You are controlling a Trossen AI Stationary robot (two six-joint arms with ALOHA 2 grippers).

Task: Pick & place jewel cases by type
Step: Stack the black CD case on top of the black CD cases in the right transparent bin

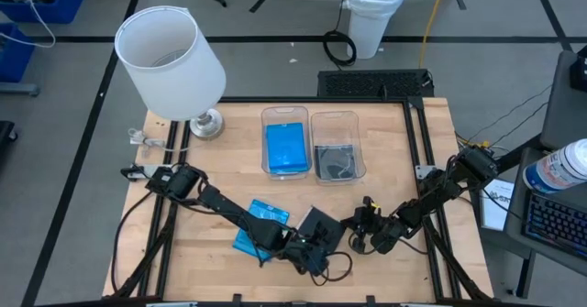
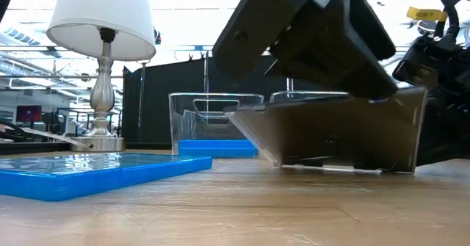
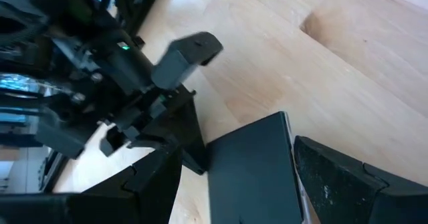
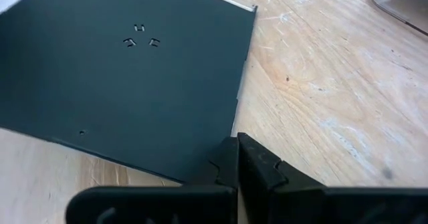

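On the high view only the near left part of the dark grey jewel case (image 1: pixel 321 224) is hidden under the left arm; the rest shows, near the surface's (image 1: pixel 229 151) near edge, just right of centre. The left end effector (image 1: pixel 312 249) straddles this case with its fingers (image 3: pixel 334 180) spread wide on either side of it. The low view shows the case tilted, one edge raised off the wood and the other down on it. Seen from above it sits diamond-wise, one corner pointing to the far side; being square, it has no clear long axis.

The right end effector (image 1: pixel 360 223) is closed on the dark case's corner, holding it between its fingertips.

A blue jewel case (image 1: pixel 260 226) lies flat just left of the dark one, partly covered by the left arm and skewed to the surface's edges.

Farther off stand two clear bins side by side: the left bin (image 1: pixel 284 115) holds blue cases, the right bin (image 1: pixel 335 117) dark ones; their number cannot be made out. A white-shaded lamp (image 1: pixel 170 55) stands at the far left.
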